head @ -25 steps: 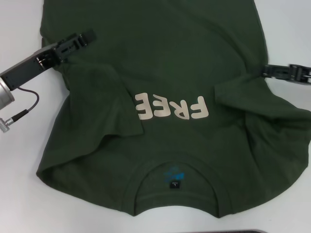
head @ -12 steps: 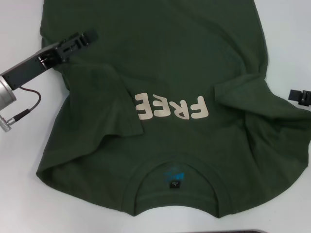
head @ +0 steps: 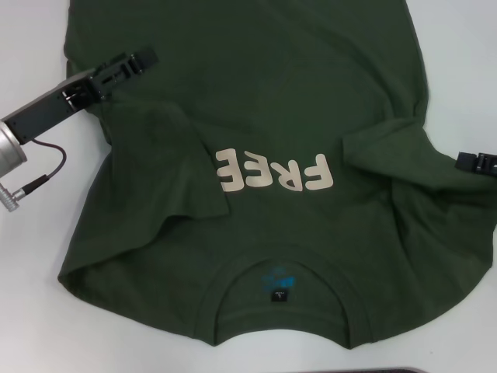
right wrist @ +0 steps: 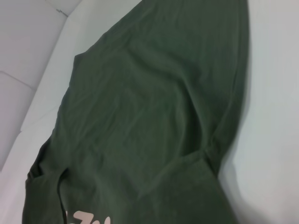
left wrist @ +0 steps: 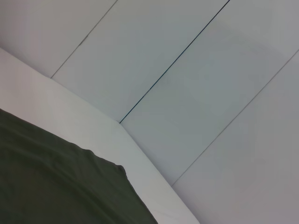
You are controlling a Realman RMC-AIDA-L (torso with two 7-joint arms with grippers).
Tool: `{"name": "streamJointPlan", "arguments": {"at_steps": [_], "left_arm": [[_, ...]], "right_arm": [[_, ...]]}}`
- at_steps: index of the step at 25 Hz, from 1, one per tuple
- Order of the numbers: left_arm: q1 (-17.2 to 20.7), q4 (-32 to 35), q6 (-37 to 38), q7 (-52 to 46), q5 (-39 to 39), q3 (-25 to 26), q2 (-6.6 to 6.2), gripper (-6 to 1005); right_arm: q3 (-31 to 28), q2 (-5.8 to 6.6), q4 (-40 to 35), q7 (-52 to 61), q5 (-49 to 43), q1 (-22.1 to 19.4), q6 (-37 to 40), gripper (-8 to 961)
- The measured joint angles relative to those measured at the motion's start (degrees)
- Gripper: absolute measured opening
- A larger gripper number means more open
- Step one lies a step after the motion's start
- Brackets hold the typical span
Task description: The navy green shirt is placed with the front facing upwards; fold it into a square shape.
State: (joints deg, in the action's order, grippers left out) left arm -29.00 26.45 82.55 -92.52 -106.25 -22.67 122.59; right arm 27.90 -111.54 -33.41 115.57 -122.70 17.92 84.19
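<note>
The navy green shirt (head: 256,116) lies flat on the white table with its front up. Its cream "FREE" lettering (head: 276,172) reads upside down, and the collar with the black neck tag (head: 277,296) is nearest me. Both sleeves are folded inward over the chest, the left one (head: 167,167) and the right one (head: 404,167). My left gripper (head: 140,58) rests low over the shirt's left side, above the folded sleeve. Only the tip of my right gripper (head: 475,162) shows, at the picture's right edge beside the folded right sleeve. The right wrist view shows the shirt's body (right wrist: 154,102).
White table (head: 39,311) surrounds the shirt on the left, right and near sides. The left arm's dark cable (head: 43,175) hangs over the table at the left. The left wrist view shows the shirt's hem corner (left wrist: 56,182), the table edge and a pale panelled wall (left wrist: 196,70).
My right gripper has pulled away from the shirt's right side to the picture's right edge and a little nearer. The left gripper and the shirt have stayed put.
</note>
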Motion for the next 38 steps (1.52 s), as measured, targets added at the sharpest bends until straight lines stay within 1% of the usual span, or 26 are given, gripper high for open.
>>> {"name": "streamJointPlan", "arguments": {"at_steps": [11,16,22,32,38], "left_arm": [[0.0,0.0,0.0,0.0,-0.3,0.0,0.06,846],[0.0,0.0,-0.1,0.0,-0.3,0.0,0.09,846],[0.0,0.0,-0.1,0.0,-0.3,0.0,0.09,847],[0.1,0.0,-0.2,-0.1,-0.3,0.0,0.1,847],[0.3,0.0,0.0,-0.1,-0.3,0.0,0.1,847]], "right_arm": [[-0.4,0.09,0.7,0.1,0.0,0.5,0.0,675],[0.3,0.11,1.0,0.1,0.0,0.8,0.1,630],[0.1,0.25,2.5,0.1,-0.6,1.6,-0.3,412],[0.4,-0.08,2.5,0.2,-0.8,2.2,-1.2,382],[-0.2,-0.15,2.5,0.9,-0.8,2.1,-3.5,201]]}}
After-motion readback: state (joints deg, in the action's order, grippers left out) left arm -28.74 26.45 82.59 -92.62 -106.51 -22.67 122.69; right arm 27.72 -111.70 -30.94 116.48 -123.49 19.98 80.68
